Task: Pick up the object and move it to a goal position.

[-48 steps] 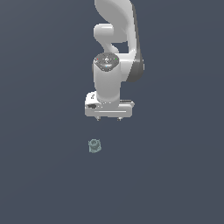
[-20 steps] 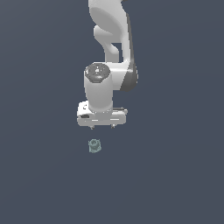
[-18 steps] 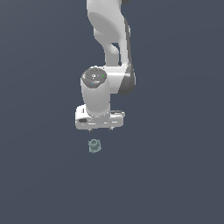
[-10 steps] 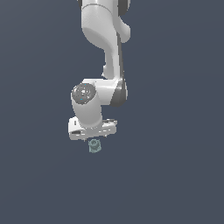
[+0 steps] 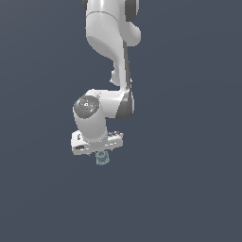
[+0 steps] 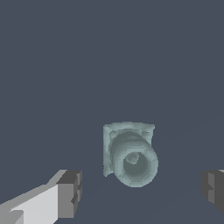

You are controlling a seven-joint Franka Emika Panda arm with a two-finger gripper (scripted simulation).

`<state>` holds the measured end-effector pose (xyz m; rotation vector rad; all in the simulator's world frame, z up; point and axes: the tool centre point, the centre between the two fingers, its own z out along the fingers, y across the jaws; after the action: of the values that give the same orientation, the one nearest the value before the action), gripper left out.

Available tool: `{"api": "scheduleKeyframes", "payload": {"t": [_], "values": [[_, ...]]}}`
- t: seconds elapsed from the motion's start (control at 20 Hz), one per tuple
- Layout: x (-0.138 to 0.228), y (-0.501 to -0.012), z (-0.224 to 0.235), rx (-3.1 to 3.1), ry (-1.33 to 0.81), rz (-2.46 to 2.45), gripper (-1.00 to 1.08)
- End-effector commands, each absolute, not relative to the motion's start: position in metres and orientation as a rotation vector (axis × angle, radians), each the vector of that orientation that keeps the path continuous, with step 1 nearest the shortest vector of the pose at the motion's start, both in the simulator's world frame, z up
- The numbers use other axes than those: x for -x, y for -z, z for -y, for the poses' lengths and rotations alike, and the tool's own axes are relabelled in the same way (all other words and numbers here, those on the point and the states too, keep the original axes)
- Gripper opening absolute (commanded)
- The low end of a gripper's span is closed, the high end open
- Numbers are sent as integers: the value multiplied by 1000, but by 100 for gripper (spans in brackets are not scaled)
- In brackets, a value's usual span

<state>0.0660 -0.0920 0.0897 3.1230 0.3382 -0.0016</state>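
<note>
- Change noted: against the earlier exterior frames, the arm has come down and swung toward the exterior view's left. The end effector (image 5: 100, 152), formerly well above the object (image 5: 102, 158), now sits directly over it.
- Meaning for the task, as a judgement: the approach is nearly complete; the grasp, lift and carry to the goal remain undone.
- End effector state: spread wide and empty. In the wrist view the two dark fingertips (image 6: 70, 194) stand at the lower left and lower right corners, both clear of the object (image 6: 130, 154).
- Object location: on the dark tabletop (image 5: 189, 189), unmoved, lower centre of the exterior frame, between the fingertips.
- No goal marker is visible.
</note>
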Motion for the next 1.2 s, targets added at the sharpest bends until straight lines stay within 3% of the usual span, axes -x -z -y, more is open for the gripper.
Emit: {"api": "scheduleKeyframes", "payload": {"t": [0.0,0.75,0.8,1.15], "values": [[-66,-87,92,-3123,2,-339,100],[-67,-40,92,-3123,0,-345,100],[-67,-40,92,-3123,0,-345,-100],[-67,-40,92,-3123,0,-345,-100]]}}
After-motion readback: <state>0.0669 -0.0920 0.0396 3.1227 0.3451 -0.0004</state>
